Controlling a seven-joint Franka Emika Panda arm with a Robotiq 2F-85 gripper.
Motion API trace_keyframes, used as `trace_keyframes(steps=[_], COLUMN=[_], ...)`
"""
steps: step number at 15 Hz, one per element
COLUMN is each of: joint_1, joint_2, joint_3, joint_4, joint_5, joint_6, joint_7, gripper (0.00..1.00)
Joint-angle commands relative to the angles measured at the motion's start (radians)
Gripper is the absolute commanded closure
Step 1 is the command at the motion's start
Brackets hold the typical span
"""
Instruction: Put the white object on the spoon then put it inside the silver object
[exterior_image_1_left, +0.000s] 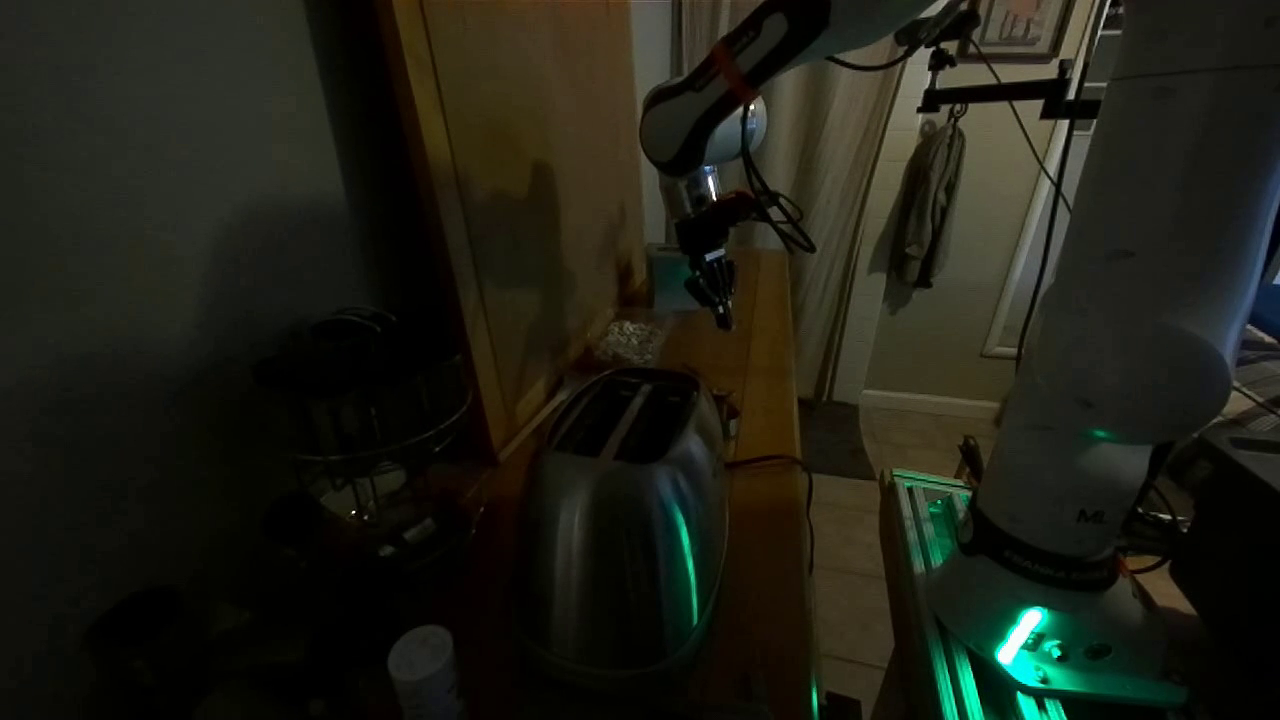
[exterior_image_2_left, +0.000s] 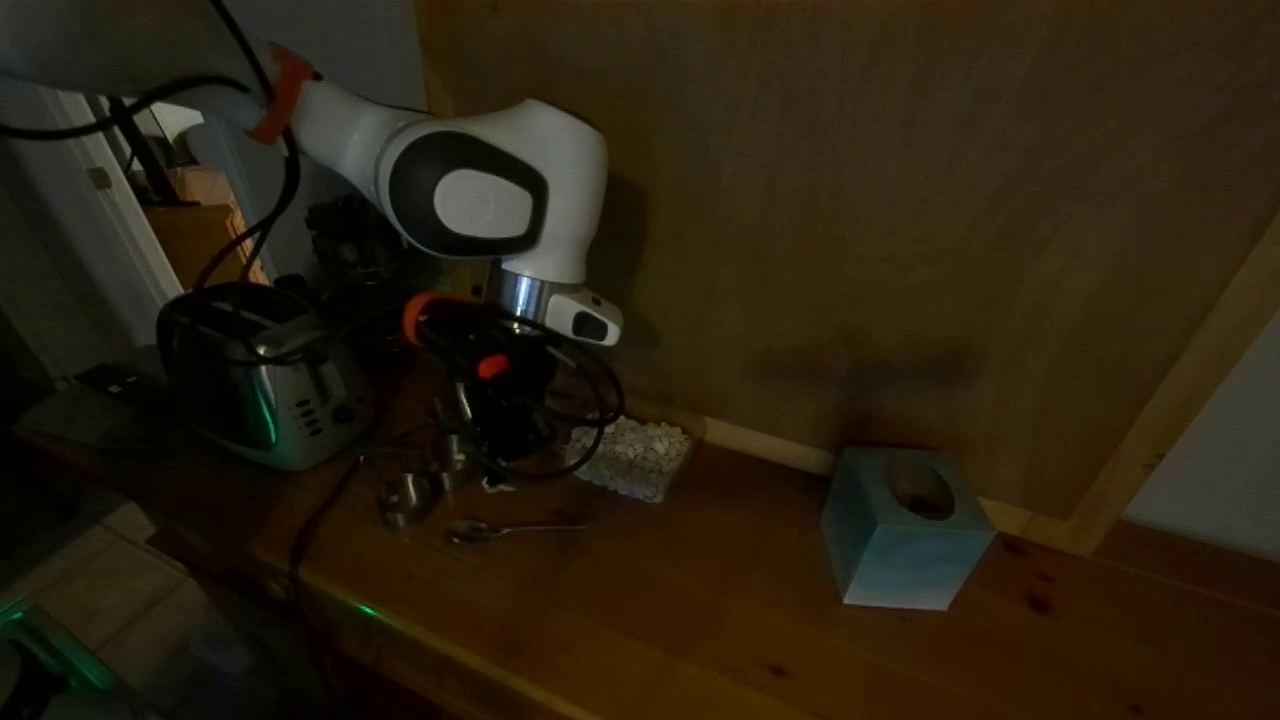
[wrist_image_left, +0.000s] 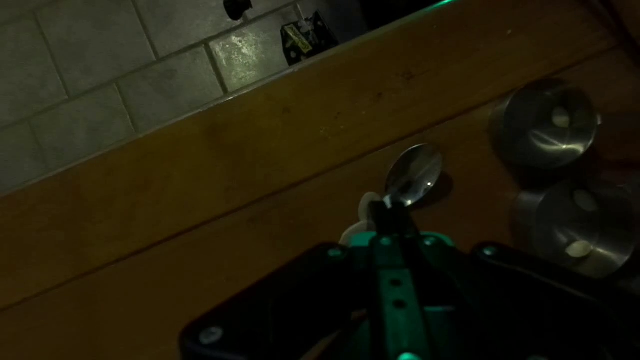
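My gripper (wrist_image_left: 391, 206) is shut above the wooden counter, its fingertips over the neck of the spoon (wrist_image_left: 417, 170). A small bright spot shows at the tips; I cannot tell whether it is more than the spoon's neck. In an exterior view the spoon (exterior_image_2_left: 475, 531) lies on the counter, below the gripper. Beside the fingertips are two pale pieces, a white object (wrist_image_left: 367, 204) and a partly hidden one. Several white pebbles (exterior_image_2_left: 638, 455) fill a clear container near the wall panel. The silver toaster (exterior_image_1_left: 620, 540) stands apart from the gripper. Two small silver cups hold pale pieces: one cup (wrist_image_left: 582, 115), another cup (wrist_image_left: 555, 220).
A blue tissue box (exterior_image_2_left: 905, 580) stands farther along the counter. A tall wooden panel (exterior_image_2_left: 850, 200) rises along its back. Over the front edge hangs a dark cord (exterior_image_1_left: 790, 460). Near the toaster is a white-topped bottle (exterior_image_1_left: 422, 660). The scene is dim.
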Motion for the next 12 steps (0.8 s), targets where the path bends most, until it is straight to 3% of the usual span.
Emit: trace_keyframes(steps=[1,12], joint_1=[0.006,0.016], joint_2=[-0.010,-0.005], joint_3=[-0.001,0.003], joint_4=[-0.028,-0.121], joint_5=[0.011,0.108], joint_6=[0.017,0.067], joint_7=[0.009,0.039], gripper=[0.99,0.99])
